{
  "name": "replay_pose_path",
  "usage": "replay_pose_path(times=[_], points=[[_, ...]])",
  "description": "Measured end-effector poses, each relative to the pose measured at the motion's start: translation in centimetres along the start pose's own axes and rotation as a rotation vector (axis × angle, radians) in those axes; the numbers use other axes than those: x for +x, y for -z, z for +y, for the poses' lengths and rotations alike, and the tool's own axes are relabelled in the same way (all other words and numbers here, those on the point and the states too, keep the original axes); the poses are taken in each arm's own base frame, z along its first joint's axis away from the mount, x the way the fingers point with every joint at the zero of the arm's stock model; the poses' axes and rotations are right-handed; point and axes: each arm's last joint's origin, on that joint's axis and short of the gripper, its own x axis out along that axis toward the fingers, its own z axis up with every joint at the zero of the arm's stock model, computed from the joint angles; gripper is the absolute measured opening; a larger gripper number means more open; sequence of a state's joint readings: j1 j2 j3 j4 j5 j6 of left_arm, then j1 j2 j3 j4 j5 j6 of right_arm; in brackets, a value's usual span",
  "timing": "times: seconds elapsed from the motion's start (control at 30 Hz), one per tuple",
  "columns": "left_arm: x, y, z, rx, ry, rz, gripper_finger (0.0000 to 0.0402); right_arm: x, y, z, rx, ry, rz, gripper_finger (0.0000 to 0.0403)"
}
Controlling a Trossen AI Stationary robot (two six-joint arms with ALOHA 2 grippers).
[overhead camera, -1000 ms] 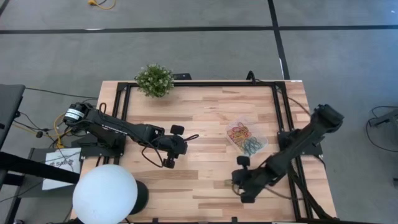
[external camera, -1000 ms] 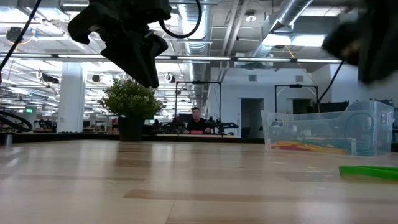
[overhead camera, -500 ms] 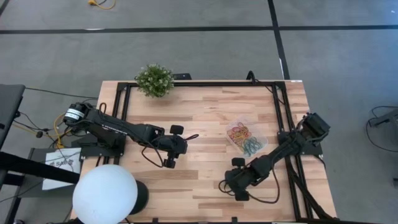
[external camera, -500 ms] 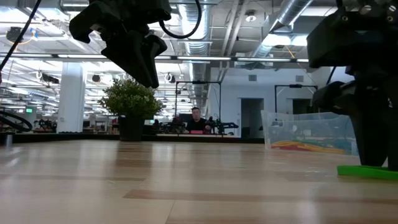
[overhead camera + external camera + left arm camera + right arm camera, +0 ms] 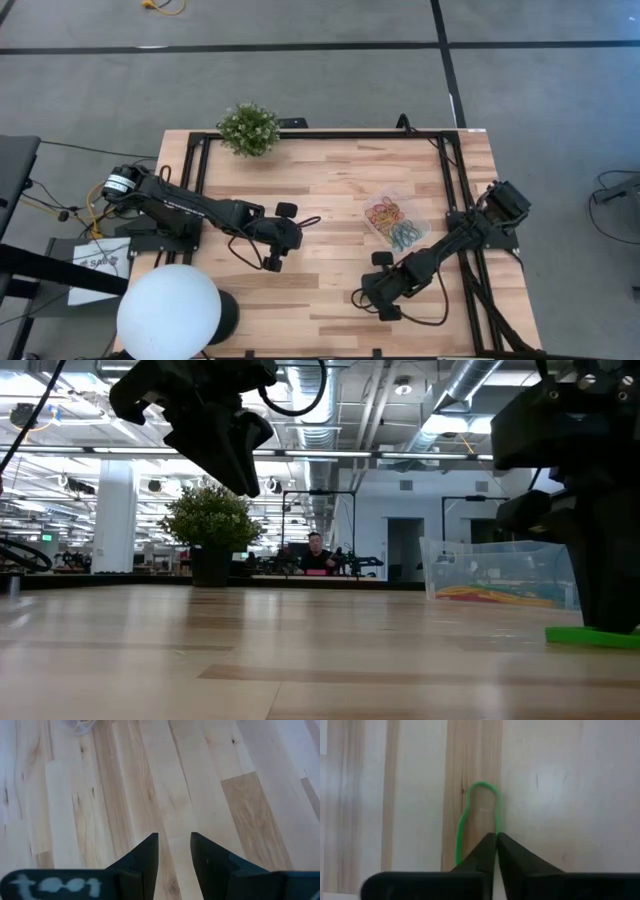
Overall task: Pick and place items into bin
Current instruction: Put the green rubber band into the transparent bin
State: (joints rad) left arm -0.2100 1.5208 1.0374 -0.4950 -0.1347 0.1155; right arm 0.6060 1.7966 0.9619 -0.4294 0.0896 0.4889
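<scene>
Right tool [image 5: 496, 836] is down on the wooden surface [image 5: 330, 190] at the near right, tips together and pinched on one strand of a green rubber band [image 5: 479, 815]. The loop lies flat on the wood, its rounded end pointing away from the tips. In the low view the band [image 5: 590, 635] shows as a flat green strip at the foot of that arm.

The bin [image 5: 397, 221], clear plastic, sits on the surface just beyond the right tool, toward the far right. It already holds a heap of coloured bands [image 5: 396, 224], red and orange at one end, bluish green at the other. From the low view its walls [image 5: 500, 565] look thin and easy to nudge.

Left tool [image 5: 174, 851] hangs above bare wood at centre left, fingers apart, nothing between them (waiting, by the look of it).

Handling judgement: the band is very light, soft and stretchy, with no stiffness, so it will drape and may snap free if pulled. A single strand is thin, and a pinch can slip off it or drag it. Best hold is across one strand near the middle of the loop, tips pressed to the wood. Lift slowly; check that the loop rises with the tips.
</scene>
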Motion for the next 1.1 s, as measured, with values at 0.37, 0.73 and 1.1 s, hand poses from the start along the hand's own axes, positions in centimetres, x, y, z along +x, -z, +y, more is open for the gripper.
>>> replay_pose_path(times=[0.37,0.73,1.1], points=[[0.0,-0.1,0.0,0.012,-0.001,-0.009,0.0105,-7.2,-3.0,1.4,-0.12,0.061,-0.092,0.0002],[0.0,-0.2,0.0,-0.001,-0.003,-0.025,0.0105,-17.8,0.4,-3.2,-0.109,0.544,-0.12,0.0001],[0.0,-0.1,0.0,-0.135,-0.009,-0.014,0.0105,-15.9,2.3,-10.1,0.148,0.546,-0.013,0.0001]])
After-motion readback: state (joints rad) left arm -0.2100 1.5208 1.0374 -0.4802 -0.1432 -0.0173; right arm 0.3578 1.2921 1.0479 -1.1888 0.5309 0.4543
